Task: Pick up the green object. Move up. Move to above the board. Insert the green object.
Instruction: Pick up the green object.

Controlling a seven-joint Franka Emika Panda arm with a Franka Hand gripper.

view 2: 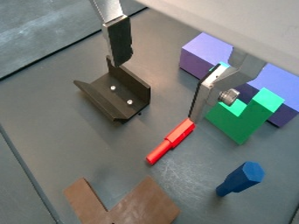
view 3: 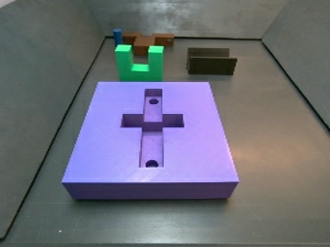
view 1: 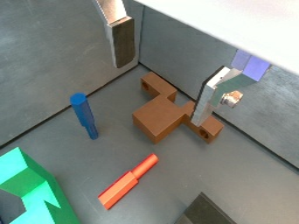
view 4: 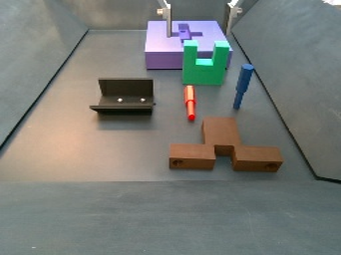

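The green object point(view 3: 139, 62) is a bright green U-shaped block. It stands on the floor against one short end of the board point(view 3: 194, 135), prongs up. It also shows in a side view point(view 4: 204, 62) and in both wrist views point(view 1: 30, 188) point(view 2: 239, 114). The purple board point(view 4: 170, 50) lies flat, with its cross-shaped recess empty. My gripper point(view 2: 163, 68) point(view 1: 163, 70) hangs high above the floor, open, with nothing between its fingers point(view 2: 117, 39). Only its fingertips show at the upper edge of a side view point(view 4: 200, 6).
A red bar point(view 4: 189, 98) lies on the floor beside an upright blue peg point(view 4: 242, 85). A brown block point(view 4: 224, 147) lies farther from the board. The dark fixture point(view 4: 123, 97) stands to one side. Grey walls surround the floor.
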